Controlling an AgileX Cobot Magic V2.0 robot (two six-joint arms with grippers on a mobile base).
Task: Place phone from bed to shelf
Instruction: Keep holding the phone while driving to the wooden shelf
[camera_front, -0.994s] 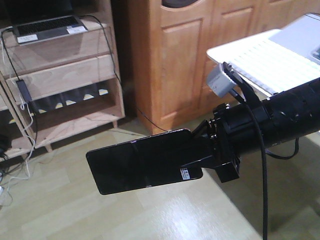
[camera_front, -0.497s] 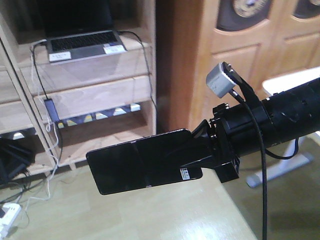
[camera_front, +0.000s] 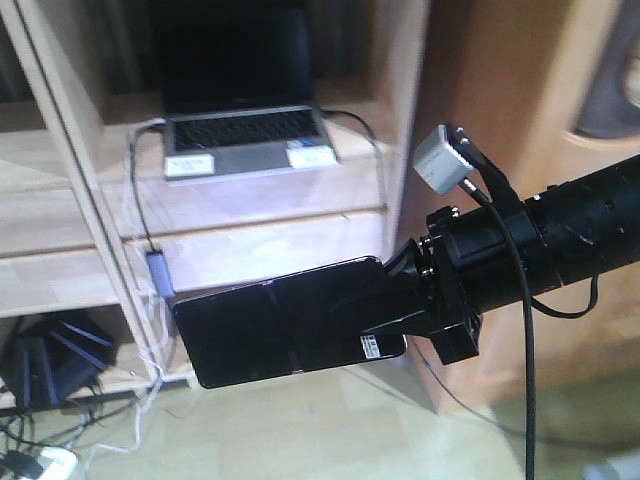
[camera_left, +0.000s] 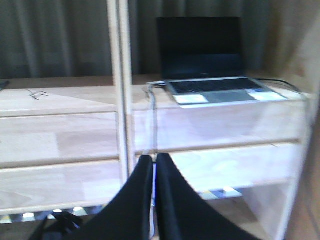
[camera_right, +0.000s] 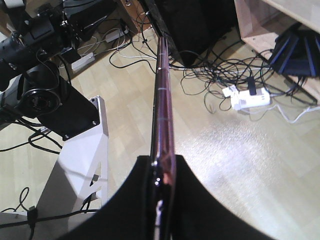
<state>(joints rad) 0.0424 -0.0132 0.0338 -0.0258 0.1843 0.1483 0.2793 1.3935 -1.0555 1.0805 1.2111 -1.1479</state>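
Fingers (camera_right: 125, 205) of the right gripper (camera_right: 163, 162) clamp one short end of the phone (camera_front: 275, 335), which juts out on edge in mid-air before the shelf (camera_front: 270, 250), lower than the laptop (camera_front: 245, 145). Left gripper (camera_left: 153, 161): nearly closed, empty. Assessment: thin, rigid, probably light. Glossy faces are likely slippery. The end hold leaves a long overhang, and the mid-seam advises against bending load.

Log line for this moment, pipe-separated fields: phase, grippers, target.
phase: carrying | right gripper: shut on phone | left gripper: shut, empty | target: shelf ahead, laptop on one board
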